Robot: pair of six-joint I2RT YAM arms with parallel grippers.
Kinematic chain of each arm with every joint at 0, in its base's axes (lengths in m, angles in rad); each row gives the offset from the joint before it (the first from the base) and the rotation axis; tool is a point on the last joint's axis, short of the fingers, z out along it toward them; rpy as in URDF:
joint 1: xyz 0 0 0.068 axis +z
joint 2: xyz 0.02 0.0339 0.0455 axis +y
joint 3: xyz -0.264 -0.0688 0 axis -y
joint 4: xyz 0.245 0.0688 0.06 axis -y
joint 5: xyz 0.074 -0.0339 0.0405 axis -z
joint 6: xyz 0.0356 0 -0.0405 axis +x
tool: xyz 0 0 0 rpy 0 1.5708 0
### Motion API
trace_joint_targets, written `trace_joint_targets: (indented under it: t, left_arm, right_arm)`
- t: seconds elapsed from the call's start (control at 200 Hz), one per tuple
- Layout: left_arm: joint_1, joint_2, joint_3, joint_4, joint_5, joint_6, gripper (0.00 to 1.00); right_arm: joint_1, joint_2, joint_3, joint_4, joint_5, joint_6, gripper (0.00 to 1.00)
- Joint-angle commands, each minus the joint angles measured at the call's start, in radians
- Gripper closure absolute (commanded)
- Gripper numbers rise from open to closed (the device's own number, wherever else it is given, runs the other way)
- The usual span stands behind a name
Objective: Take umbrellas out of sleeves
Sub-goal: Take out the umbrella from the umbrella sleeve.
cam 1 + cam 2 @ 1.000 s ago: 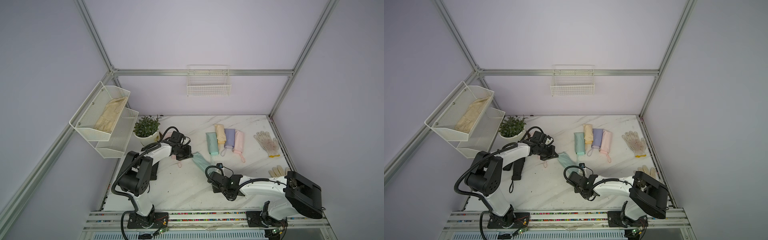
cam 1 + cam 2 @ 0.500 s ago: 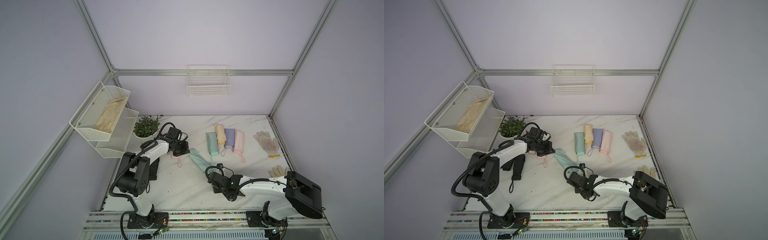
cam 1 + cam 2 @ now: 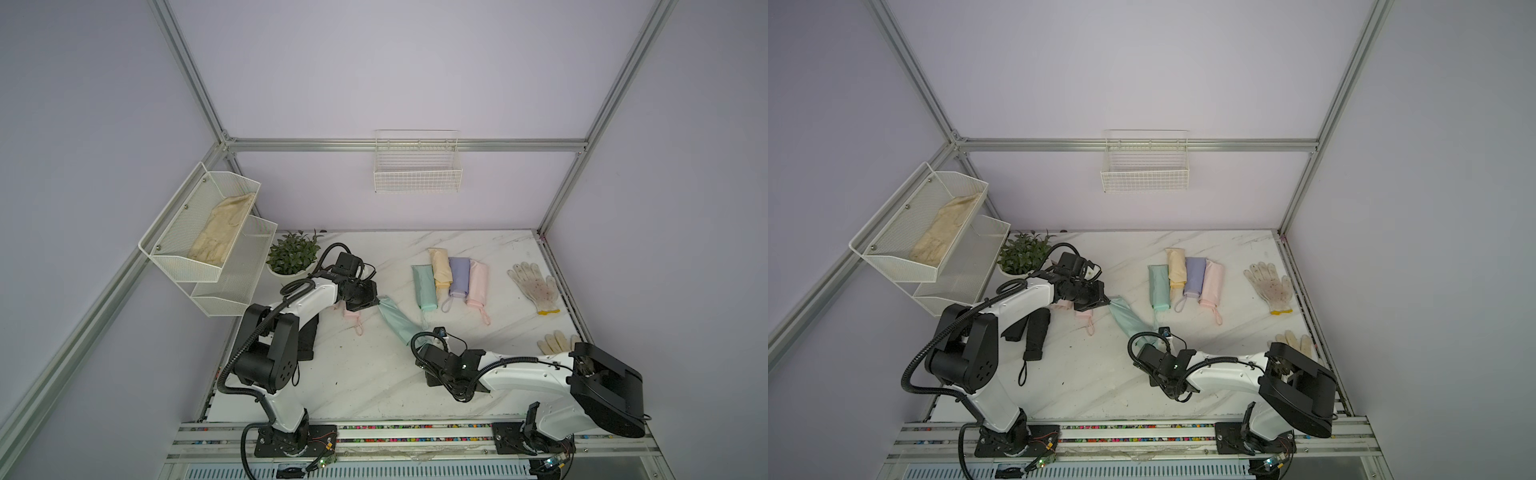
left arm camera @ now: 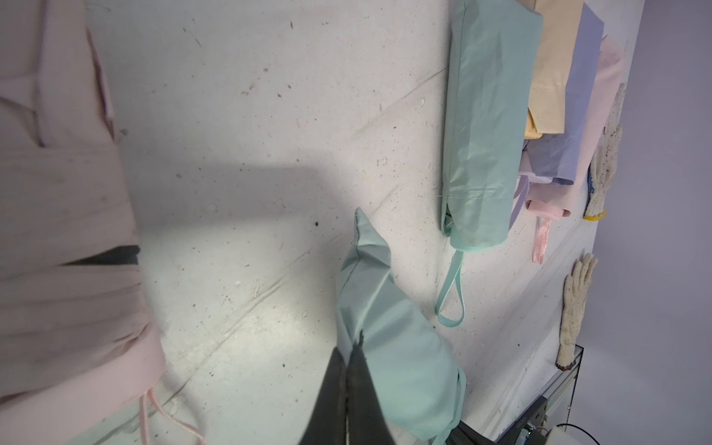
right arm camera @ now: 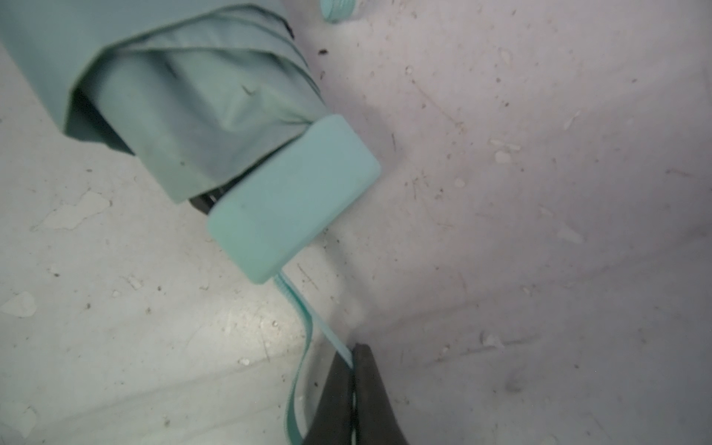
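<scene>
A mint sleeve [image 3: 395,320] [image 3: 1127,318] stretches slantwise between my two grippers in both top views. My left gripper [image 3: 376,300] [image 4: 352,346] is shut on the sleeve's [image 4: 389,319] closed end. The mint umbrella [image 5: 215,115] sticks partly out of the sleeve's mouth, with its handle cap [image 5: 293,200] bare. On its wrist loop [image 5: 304,327] my right gripper [image 5: 352,352] [image 3: 1152,338] is shut, low over the table. Several more umbrellas in mint [image 3: 424,286], yellow [image 3: 441,266], lavender [image 3: 458,276] and pink [image 3: 477,282] sleeves lie in a row behind.
A bare pink umbrella [image 3: 351,313] lies under my left arm, and a black umbrella [image 3: 1036,332] beside its base. A white knit glove [image 3: 534,286] and beige gloves [image 3: 557,343] lie at the right. A potted plant [image 3: 293,253] and mesh shelves [image 3: 208,237] stand at the back left.
My left gripper has drawn the sleeve's closed end a little toward the back left, so the sleeve lies longer and straighter. The right arm has held still.
</scene>
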Motion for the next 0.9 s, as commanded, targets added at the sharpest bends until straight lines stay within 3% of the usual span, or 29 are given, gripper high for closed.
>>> trace_joint_targets:
  t: [0.0, 0.895]
  left_arm:
    - [0.04, -0.053, 0.069, 0.053, -0.063, 0.034, 1.0]
    - [0.085, -0.093, 0.081, 0.027, -0.057, 0.045, 1.0]
  right_arm:
    - [0.005, 0.001, -0.026, -0.086, -0.003, 0.01, 0.93]
    - [0.013, 0.0, -0.028, -0.089, 0.007, 0.019, 0.93]
